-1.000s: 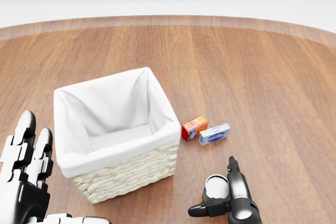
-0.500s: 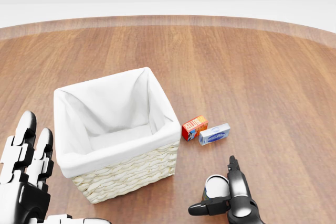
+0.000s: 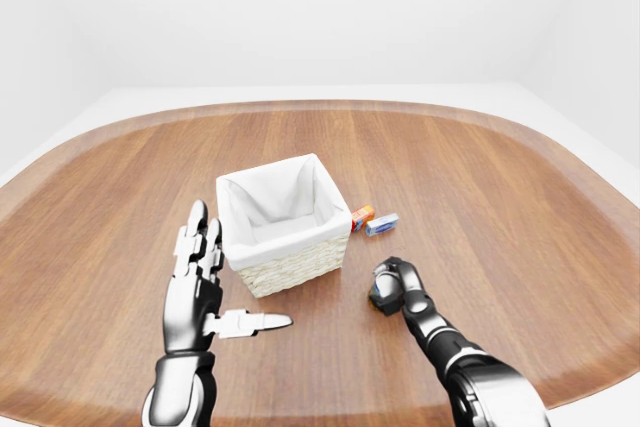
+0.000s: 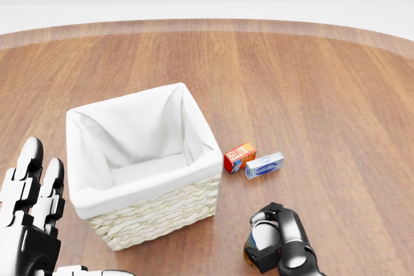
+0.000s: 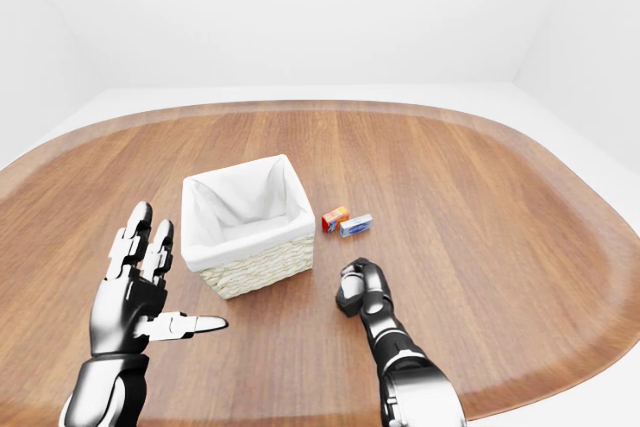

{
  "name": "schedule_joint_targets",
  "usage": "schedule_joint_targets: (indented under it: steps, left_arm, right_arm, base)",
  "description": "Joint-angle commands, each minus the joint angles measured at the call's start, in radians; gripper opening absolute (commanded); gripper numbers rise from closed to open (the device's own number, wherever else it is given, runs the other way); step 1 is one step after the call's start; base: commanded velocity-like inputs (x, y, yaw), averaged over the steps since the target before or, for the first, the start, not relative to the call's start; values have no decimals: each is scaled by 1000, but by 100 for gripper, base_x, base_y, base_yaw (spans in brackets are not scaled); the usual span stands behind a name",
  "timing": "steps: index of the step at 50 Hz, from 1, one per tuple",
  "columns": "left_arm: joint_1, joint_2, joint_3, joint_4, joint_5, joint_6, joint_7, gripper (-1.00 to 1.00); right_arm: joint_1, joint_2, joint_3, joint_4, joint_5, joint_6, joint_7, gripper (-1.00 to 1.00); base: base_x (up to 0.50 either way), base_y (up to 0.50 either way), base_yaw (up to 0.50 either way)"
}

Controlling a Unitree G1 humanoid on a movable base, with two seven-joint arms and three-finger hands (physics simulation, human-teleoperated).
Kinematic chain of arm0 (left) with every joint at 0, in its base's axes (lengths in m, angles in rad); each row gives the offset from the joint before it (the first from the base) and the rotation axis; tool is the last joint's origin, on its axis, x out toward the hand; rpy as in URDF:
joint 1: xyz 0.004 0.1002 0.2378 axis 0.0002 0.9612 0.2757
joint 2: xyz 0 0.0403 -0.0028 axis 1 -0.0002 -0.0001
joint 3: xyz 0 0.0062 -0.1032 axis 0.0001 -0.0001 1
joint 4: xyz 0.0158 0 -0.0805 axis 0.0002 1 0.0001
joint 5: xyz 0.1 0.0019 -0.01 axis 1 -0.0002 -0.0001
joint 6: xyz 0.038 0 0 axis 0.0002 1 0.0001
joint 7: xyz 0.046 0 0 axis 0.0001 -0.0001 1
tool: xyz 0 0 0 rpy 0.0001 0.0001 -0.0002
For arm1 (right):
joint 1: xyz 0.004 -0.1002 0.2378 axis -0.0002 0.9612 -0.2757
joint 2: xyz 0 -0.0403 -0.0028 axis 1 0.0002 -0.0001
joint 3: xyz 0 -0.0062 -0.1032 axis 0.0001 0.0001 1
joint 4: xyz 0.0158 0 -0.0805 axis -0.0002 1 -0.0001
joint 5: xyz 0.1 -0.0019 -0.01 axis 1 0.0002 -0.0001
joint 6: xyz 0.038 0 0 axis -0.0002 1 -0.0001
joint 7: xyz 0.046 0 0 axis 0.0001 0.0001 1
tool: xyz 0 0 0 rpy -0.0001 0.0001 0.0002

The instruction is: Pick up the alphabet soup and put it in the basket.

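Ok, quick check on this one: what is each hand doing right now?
Left hand: open, fingers spread, holding nothing.
Right hand: closed around the soup can.

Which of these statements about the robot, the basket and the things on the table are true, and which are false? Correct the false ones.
1. The right hand has its fingers closed round the alphabet soup. True.
2. The basket already holds the can. False: its white lining shows nothing inside.
3. The left hand is open and holds nothing. True.
4. The red box and blue box lie left of the basket in the head view. False: they lie to its right.
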Motion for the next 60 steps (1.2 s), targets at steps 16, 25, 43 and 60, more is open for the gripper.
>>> schedule_joint_targets:
  steps: [16, 25, 43, 60]
  left_arm:
    - [-6, 0, -4, 7, 5, 1, 3, 100]
    - [-10, 2, -8, 14, 6, 1, 6, 100]
    - [-18, 5, -8, 24, 6, 4, 5, 100]
    - [-21, 4, -4, 29, 5, 0, 4, 100]
  right_arm:
    - [28, 14, -28, 46, 61, 0, 0, -100]
    - [6, 2, -33, 34, 99, 0, 18, -100]
    - [-42, -7, -21, -33, 204, 0, 63, -100]
    - [-21, -15, -5, -178, 253, 0, 91, -100]
  base:
    - [0, 0, 0]
    - [0, 0, 0]
    - [0, 0, 0]
    - [0, 0, 0]
